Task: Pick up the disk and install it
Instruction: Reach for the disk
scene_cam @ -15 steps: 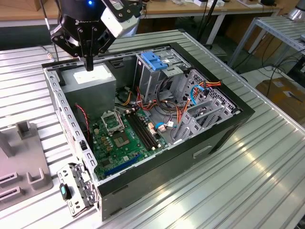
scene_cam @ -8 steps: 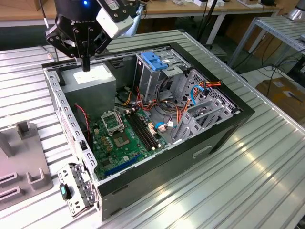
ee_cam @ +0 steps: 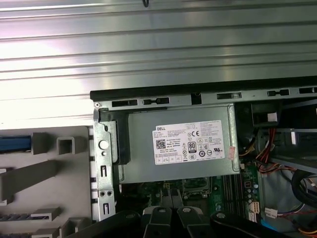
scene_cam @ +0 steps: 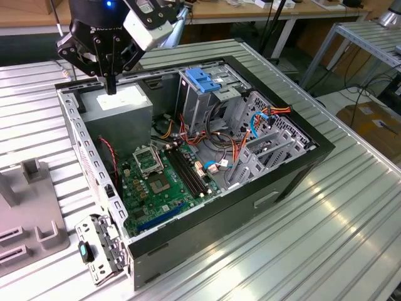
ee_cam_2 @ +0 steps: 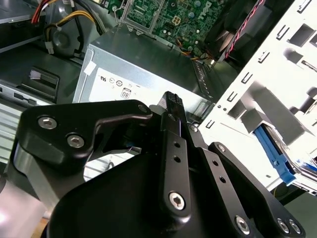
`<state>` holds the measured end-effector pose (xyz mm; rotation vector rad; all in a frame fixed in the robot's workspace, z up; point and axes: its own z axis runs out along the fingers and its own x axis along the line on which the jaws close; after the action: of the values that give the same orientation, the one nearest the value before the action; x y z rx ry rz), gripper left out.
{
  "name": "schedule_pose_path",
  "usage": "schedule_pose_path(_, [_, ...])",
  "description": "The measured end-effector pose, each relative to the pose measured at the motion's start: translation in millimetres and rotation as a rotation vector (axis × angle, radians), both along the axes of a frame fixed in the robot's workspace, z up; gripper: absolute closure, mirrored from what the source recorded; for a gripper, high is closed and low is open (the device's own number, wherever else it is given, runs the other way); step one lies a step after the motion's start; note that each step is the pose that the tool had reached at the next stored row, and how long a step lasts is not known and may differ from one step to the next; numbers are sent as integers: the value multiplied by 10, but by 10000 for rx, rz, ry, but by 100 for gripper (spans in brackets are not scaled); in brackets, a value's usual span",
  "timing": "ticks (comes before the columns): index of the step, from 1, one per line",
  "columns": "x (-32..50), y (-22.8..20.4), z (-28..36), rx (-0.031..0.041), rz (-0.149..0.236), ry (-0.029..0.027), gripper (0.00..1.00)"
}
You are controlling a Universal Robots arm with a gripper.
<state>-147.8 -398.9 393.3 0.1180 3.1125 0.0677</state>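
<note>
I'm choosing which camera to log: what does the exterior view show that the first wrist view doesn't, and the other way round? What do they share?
Exterior view, not the wrist one: the whole open case, the blue latch piece on the drive cage. First wrist view, not the exterior: a blue edge, probably the disk, in the grey holder. Both: the shut gripper over the power supply, the motherboard, the holder.

pincer (scene_cam: 110, 86): matte black | link bars (ee_cam_2: 89, 124): chunky, rounded | hex screws (ee_cam_2: 177, 200): silver, at pivots | wrist housing (scene_cam: 147, 25): white-grey | indicator light (scene_cam: 110, 4): blue
</note>
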Motion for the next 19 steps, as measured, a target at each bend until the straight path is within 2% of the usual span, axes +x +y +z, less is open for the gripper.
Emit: schedule_pose_path(19, [-53,0,0,-1,1,-1,89])
